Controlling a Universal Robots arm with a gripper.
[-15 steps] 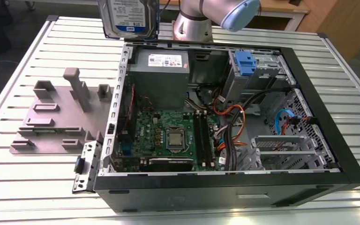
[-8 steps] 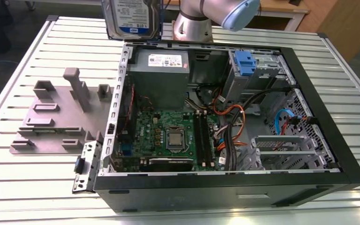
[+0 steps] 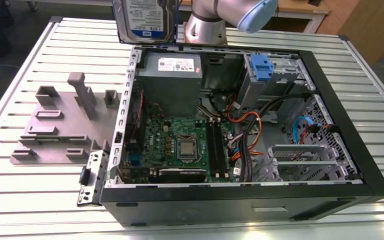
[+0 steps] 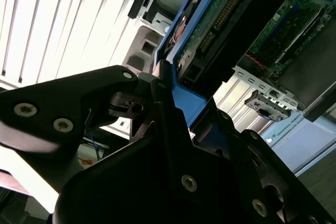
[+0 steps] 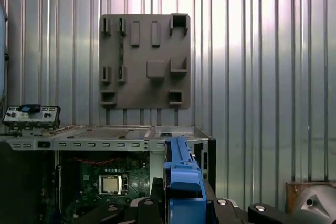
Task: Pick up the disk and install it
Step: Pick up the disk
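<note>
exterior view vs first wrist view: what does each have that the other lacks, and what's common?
Exterior view: the labelled face of the disk, held aloft beside the arm; the power supply; the blue drive-bay latch.
First wrist view: the disk's blue carrier seen edge-on, clamped in the gripper.
Both: the grey fixture plate, the CPU socket and the slatted table.

Ribbed aluminium table, slats running across, bright glare on the metal. Dark floor past its edge at the exterior view's left. Wooden desk and wooden cabinet behind, at the exterior view's right.
</note>
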